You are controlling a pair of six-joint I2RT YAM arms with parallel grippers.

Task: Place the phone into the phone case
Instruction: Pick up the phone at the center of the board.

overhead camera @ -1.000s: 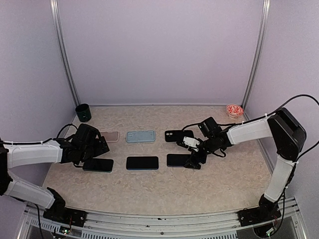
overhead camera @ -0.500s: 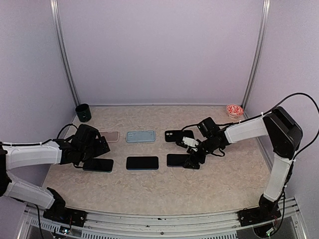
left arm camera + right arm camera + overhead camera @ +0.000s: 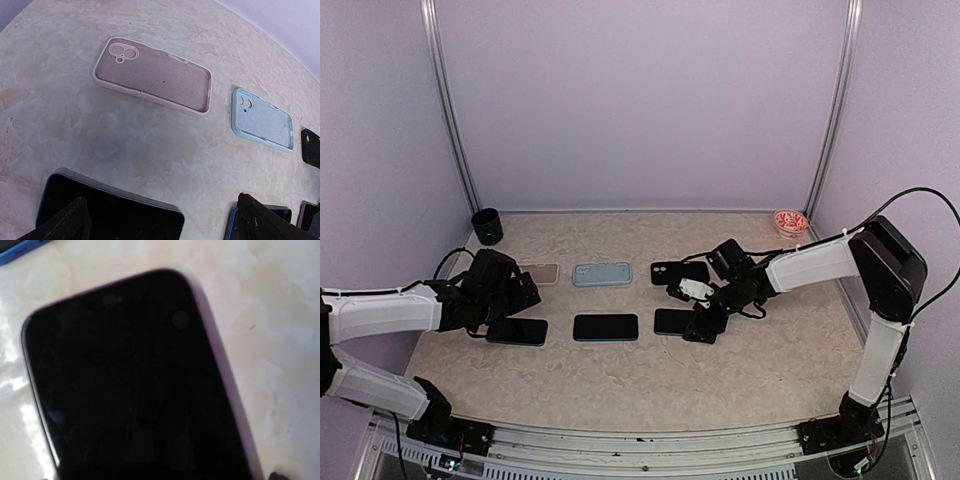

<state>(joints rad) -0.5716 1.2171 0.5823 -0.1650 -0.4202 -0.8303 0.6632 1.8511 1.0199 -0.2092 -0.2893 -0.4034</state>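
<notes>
Three phones lie in a row on a beige, marbled table (image 3: pixel 620 385), and three cases lie in a second row beyond them. Pale lilac walls (image 3: pixel 640 100) close the space on three sides, with a metal post (image 3: pixel 448 110) in each back corner.

The phone screens are black, and whatever is printed on the cases is too small for me to read.

My left pincer (image 3: pixel 162 224) hangs with its fingers (image 3: pixel 65 225) spread wide and holds nothing. The left phone (image 3: pixel 110 217) lies face up directly under it. Just beyond it the pink case (image 3: pixel 152 75) lies hollow side up, apart from the phone. Further to its right are the blue case (image 3: pixel 262 120), also hollow side up, and then the black case (image 3: pixel 311 147). The blue-edged middle phone (image 3: pixel 605 327) sits just off this pincer's right finger.

My right pincer (image 3: pixel 700 312) hovers low over the near end of the right phone (image 3: pixel 135 385), whose purple-edged screen fills my wrist view. Its jaws stand wide open. The black case lies just beyond this pincer, apart from the phone.

Well beyond my left pincer a dark green cup (image 3: pixel 487 226) stands in the back corner. A small red-and-white bowl (image 3: pixel 790 220) sits in the opposite corner, behind my right arm. Neither stands between a phone and a case.
</notes>
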